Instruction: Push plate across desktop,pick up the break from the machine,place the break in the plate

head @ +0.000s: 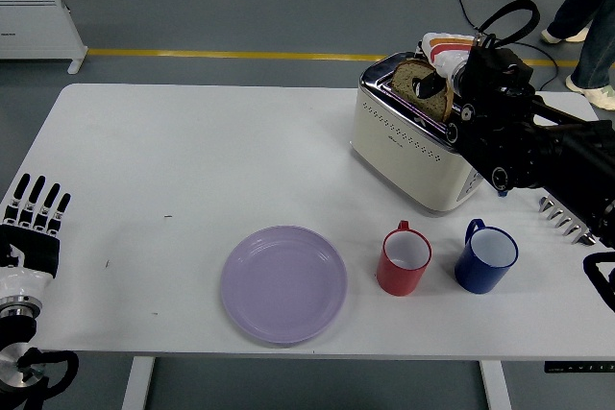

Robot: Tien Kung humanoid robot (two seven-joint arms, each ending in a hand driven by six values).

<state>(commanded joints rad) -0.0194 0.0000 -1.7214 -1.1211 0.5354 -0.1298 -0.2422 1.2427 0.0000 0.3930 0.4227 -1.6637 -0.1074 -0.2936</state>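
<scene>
A slice of brown bread point(415, 81) sticks up out of the cream toaster point(408, 146) at the table's back right. My right hand point(440, 86) reaches over the toaster's top with its fingers pinched on the slice. The lilac plate point(284, 283) lies near the table's front edge, left of the cups and well apart from the toaster. My left hand point(35, 216) rests at the left edge with its fingers straight and nothing in it.
A red cup point(404, 260) and a blue cup point(485, 257) stand in front of the toaster, right of the plate. A person's legs show at the top right, beyond the table. A white heater point(34, 12) stands on the floor at the top left.
</scene>
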